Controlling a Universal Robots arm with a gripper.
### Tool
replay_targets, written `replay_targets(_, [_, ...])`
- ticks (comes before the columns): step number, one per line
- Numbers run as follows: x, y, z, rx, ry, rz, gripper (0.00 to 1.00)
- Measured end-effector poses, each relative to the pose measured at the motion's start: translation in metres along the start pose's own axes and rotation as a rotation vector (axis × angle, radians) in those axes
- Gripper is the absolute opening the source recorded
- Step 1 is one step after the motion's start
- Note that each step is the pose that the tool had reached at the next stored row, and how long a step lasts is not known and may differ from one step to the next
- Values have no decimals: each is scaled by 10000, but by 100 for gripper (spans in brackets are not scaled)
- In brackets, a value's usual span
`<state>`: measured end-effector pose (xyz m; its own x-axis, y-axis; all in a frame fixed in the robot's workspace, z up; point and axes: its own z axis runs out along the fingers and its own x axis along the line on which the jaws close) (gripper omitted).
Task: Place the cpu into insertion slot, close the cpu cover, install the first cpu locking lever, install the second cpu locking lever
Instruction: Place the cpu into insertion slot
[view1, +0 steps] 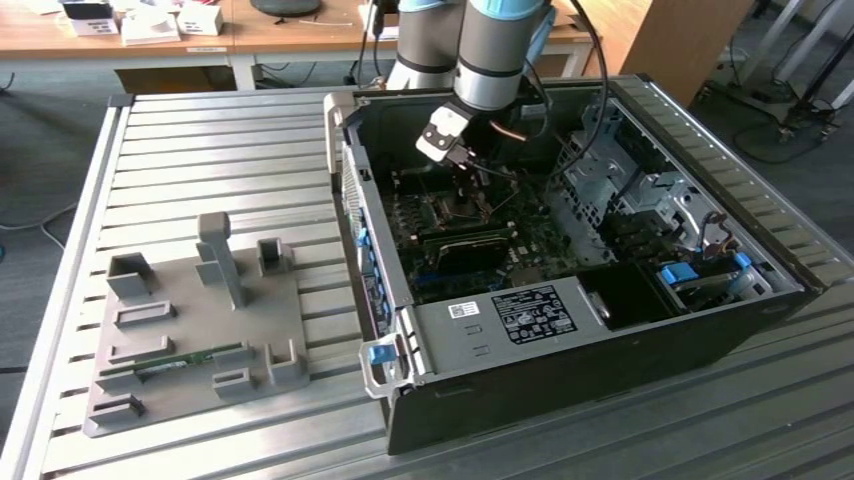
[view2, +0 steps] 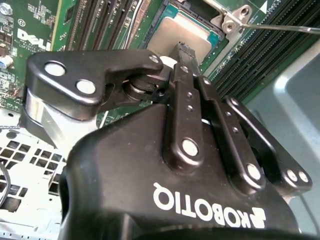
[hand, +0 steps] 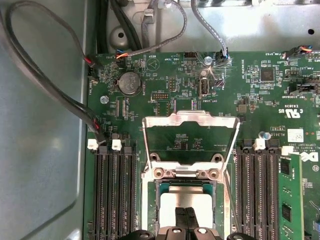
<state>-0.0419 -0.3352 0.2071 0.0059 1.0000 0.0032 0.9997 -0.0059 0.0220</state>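
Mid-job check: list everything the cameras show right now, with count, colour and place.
Black open computer case: one, on the slatted metal table.
Green circuit board: one, inside the case.
Silver-grey square cpu: one, lying in the dark, silver-framed insertion slot.
Silvery windowed cpu cover: one, hinged open beside the slot.
Long black memory slots: two banks, flanking the slot.
Grey parts fixture: one, exterior view's left of the case.
Grey robot arm: one, reaching into the case.
Black hand: one, shut, over the cpu.
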Motion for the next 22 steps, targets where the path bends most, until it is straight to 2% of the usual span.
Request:
replay_targets(8, [0,-1,62,0,-1,0,11])
replay_targets(22, [-1,-2,94,1,-9,1,11])
